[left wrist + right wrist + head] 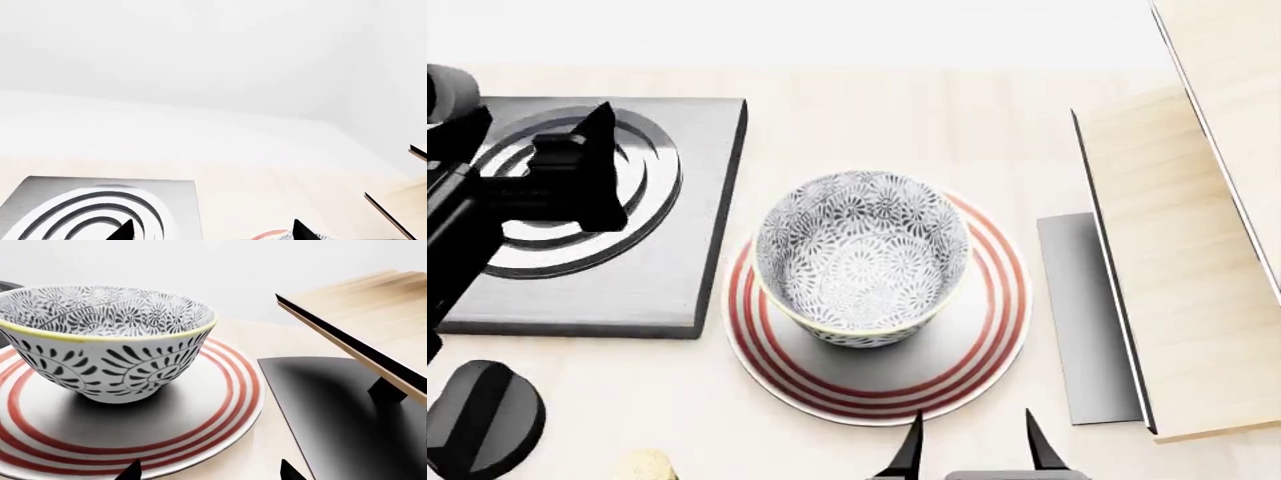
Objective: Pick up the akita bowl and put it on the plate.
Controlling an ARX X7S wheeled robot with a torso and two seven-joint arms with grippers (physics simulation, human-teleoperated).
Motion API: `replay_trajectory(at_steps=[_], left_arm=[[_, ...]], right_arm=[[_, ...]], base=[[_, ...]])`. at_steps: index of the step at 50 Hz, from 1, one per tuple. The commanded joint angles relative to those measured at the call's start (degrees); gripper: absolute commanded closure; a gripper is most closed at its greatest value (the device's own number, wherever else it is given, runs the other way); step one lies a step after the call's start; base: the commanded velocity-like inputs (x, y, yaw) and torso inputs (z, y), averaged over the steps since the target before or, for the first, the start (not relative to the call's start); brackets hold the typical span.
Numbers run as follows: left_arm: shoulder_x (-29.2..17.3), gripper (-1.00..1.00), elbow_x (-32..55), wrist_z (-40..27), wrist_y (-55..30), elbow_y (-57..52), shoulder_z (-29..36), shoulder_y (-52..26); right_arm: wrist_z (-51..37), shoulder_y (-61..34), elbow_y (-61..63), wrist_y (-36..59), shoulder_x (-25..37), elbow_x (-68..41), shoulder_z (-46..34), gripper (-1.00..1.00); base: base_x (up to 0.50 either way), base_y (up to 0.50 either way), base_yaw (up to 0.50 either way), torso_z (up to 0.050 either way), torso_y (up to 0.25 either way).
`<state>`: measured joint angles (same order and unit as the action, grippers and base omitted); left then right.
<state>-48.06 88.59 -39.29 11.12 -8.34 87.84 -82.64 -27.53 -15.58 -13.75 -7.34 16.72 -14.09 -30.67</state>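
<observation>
Your akita bowl [862,258] already sits upright on the plate [994,300], just ahead of the right gripper [972,445], jaws open, empty.

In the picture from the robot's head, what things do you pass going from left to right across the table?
Left gripper → dark square stove plate → akita bowl sitting on the red-ringed plate → flat grey slab → tilted wooden board.
</observation>
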Motion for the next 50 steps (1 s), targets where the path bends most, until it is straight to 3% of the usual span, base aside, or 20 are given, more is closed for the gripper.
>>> replay_trajectory(at_steps=[1, 23, 50], left_arm=[[-8.4, -1.00, -1.1, -0.9, 3.9, -4.6, -1.3, 2.0], [-14.8, -1.00, -7.0, -3.5, 10.9, -6.4, 0.1, 9.6], [-26.0, -1.00, -16.7, -11.8, 14.4, -18.5, -1.2, 10.6]], right_arm=[[-0.5, 0.4, 1.7, 2.2, 1.2, -2.0, -0.3, -1.00], [-8.3, -1.3, 27.3, 15.4, 8.6, 0.8, 2.4, -1.00], [-15.2, -2.6, 56.2, 29.7, 15.6, -0.1, 8.9, -1.00]], base=[[0.00, 0.00, 0.00, 0.000, 0.000], [0.00, 0.00, 0.00, 0.000, 0.000], [0.00, 0.00, 0.00, 0.000, 0.000]])
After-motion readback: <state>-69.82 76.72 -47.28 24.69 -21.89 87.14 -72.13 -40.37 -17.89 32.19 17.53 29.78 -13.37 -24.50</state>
